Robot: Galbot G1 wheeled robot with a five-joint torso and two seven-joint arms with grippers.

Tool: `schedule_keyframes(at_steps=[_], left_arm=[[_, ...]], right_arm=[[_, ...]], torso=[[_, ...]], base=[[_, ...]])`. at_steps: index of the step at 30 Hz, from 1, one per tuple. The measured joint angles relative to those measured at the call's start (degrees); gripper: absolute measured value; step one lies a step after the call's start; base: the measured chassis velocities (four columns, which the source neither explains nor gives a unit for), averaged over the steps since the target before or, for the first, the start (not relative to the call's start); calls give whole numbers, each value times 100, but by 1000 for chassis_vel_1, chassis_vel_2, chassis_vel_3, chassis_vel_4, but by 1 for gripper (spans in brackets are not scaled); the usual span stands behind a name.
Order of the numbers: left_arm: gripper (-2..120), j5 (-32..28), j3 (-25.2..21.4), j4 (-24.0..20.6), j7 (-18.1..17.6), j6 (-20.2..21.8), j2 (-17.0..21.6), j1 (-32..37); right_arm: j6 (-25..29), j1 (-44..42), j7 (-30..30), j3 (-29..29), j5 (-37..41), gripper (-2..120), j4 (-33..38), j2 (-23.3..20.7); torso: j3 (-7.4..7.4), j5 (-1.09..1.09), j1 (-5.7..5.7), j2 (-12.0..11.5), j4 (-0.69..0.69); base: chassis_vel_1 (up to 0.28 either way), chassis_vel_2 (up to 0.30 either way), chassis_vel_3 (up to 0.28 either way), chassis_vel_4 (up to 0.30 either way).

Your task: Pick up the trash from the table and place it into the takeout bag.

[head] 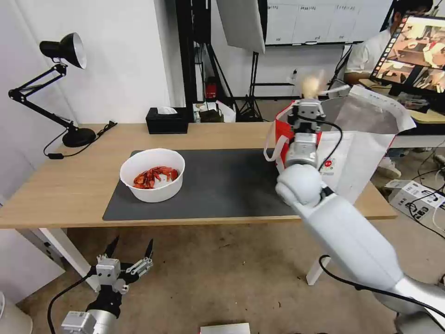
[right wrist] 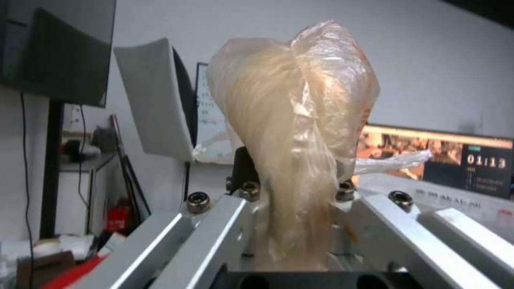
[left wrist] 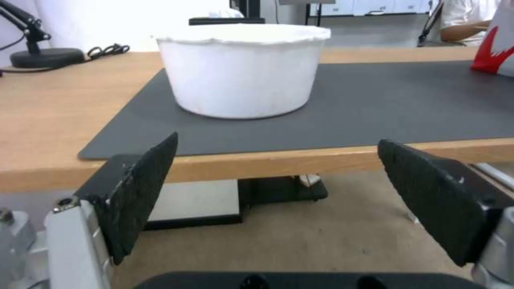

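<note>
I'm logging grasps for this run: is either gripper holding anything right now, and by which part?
The right gripper is shut on the clear-bagged beige ball, pinching its lower end, above the takeout bag. The left gripper is open, empty.

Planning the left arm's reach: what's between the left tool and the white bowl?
In the left wrist view, just table edge and bare grey mat separate left tool from bowl.

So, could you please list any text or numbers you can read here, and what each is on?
"01:13": white digits on the monitor behind the bagged ball that the right pincer grips.
Round red logo on the takeout bag: too small to read.
Lines under the digits: blurred.
</note>
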Motion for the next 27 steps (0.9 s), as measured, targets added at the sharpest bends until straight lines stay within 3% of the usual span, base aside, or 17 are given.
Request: schedule_keyframes(at_steps=[10,27], left_arm=[[100,81,103,-59,-3,26,-33,-15],[100,99,112,-71,-28,50,-44,-47]], right_arm=[[-225,-116,25,146,834,7,244,-506],[-301,48,-51,-2,1301,71,259,-604]], torso=[[0,0,0,0,0],[1,-1,0,0,1]], base=[[0,0,0,0],[0,0,0,0]])
